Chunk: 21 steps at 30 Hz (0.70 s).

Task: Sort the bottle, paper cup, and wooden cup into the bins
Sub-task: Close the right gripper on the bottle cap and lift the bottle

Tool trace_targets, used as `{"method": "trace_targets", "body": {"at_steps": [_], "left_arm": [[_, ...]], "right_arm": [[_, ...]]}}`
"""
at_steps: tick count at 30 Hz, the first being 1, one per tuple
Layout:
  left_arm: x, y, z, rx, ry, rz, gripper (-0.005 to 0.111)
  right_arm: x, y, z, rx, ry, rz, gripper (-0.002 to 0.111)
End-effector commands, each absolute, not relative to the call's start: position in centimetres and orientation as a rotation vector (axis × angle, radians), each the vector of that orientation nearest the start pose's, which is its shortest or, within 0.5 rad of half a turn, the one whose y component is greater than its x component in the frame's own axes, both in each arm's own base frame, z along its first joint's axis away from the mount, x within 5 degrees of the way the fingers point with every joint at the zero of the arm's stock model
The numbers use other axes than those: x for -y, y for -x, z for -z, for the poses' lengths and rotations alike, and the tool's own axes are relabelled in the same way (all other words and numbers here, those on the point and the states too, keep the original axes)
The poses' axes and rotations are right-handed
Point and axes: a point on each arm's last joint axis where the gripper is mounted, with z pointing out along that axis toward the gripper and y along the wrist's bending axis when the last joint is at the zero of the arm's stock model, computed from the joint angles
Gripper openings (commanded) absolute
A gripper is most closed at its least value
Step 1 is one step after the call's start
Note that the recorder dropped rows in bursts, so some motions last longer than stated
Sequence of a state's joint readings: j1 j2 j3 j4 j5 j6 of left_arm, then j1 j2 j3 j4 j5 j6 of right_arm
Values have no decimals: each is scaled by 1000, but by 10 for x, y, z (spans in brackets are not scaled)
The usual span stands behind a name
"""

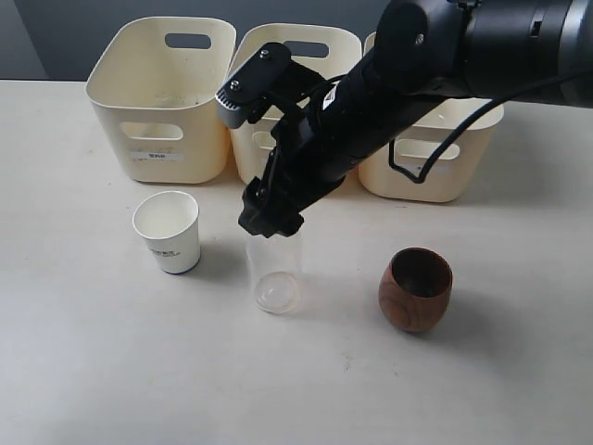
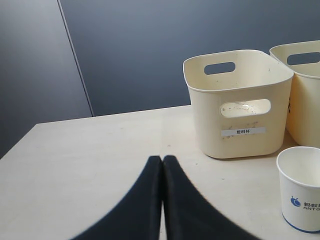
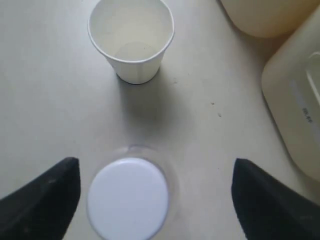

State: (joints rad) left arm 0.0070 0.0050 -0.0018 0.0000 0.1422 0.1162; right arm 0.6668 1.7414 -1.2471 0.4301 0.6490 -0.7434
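Right gripper spread wide, poised directly above small clear plastic bottle, white screw cap centred between fingers. Bottle upright, long axis vertical, mid-table between white paper cup and reddish-brown wooden cup. Left gripper pressed closed, empty, farther off. Cream plastic bins behind.

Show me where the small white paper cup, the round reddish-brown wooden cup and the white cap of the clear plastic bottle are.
small white paper cup (image 1: 168, 232): exterior view, on its outer side wall.
round reddish-brown wooden cup (image 1: 414, 301): exterior view, on its belly.
white cap of the clear plastic bottle (image 3: 128, 197): right wrist view, on the cap's top.
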Motion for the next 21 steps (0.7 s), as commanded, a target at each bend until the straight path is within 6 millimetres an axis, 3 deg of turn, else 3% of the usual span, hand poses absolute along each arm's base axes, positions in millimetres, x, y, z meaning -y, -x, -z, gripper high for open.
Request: {"method": "trace_targets", "body": {"at_steps": [1, 12, 21], "left_arm": [[0, -56, -201, -1617, -87, -94, 0], [0, -56, -201, -1617, -87, -94, 0], [0, -56, -201, -1617, -87, -94, 0]], "right_arm": [[-249, -277, -243, -2182, 1395, -433, 78], [-249, -276, -241, -2199, 1409, -440, 78], [-252, -280, -226, -2236, 1417, -435, 77]]}}
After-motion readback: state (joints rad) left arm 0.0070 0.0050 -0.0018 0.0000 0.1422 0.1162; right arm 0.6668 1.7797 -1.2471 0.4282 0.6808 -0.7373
